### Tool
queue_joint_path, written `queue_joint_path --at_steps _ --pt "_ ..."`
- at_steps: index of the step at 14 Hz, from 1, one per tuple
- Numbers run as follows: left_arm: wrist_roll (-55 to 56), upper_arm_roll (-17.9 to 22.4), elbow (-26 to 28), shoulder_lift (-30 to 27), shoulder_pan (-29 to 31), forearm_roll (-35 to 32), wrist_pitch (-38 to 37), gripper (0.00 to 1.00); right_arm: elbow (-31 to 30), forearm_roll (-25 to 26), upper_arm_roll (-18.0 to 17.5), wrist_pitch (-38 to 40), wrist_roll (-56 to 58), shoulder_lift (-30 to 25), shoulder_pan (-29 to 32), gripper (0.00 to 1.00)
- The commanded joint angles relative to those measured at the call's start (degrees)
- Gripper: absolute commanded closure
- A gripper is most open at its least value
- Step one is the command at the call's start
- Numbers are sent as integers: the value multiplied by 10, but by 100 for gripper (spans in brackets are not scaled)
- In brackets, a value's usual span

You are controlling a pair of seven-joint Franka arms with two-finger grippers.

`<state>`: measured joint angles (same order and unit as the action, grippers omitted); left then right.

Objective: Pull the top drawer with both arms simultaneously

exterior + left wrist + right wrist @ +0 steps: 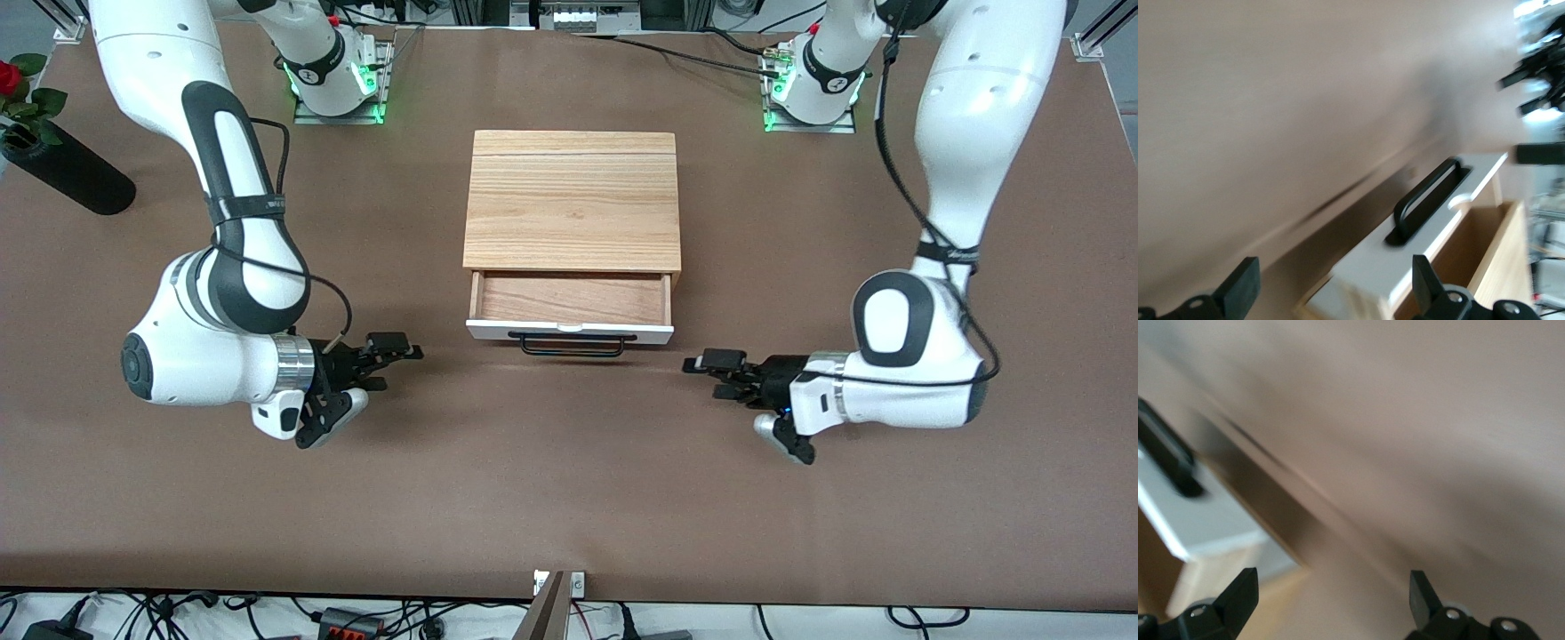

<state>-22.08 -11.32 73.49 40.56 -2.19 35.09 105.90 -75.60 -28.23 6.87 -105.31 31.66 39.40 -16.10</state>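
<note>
The top drawer (pixel 570 332) stands pulled out of the light wooden casing (pixel 572 200), and its bare wooden tray (pixel 573 300) shows. Its black bar handle (pixel 578 345) is free. My right gripper (pixel 396 364) is open and empty well above the table, beside the drawer front toward the right arm's end. My left gripper (pixel 711 375) is open and empty beside the drawer front toward the left arm's end. The left wrist view shows my left gripper (pixel 1333 287) open, with the white front (pixel 1431 230) and the handle (pixel 1425 197) ahead. The right wrist view shows my right gripper (pixel 1331 595) open and the white front (pixel 1198 513).
A black vase (pixel 67 173) with a red rose (pixel 9 76) lies at the table corner near the right arm's base. Brown table (pixel 569 489) spreads between the drawer and the front camera. The right gripper (pixel 1538 80) shows farther off in the left wrist view.
</note>
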Motion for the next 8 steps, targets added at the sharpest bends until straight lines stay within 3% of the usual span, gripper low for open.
queue_joint_path --at_steps 1,4,8 --pt "31 8 18 -66 23 -93 -65 0 -7 144 9 50 -22 -31 -5 0" --pt "42 9 22 -130 38 -210 -125 0 -6 239 21 129 -84 -71 -4 0" --pt "88 24 32 -223 57 -281 -209 0 -3 295 35 234 -151 -149 -3 0"
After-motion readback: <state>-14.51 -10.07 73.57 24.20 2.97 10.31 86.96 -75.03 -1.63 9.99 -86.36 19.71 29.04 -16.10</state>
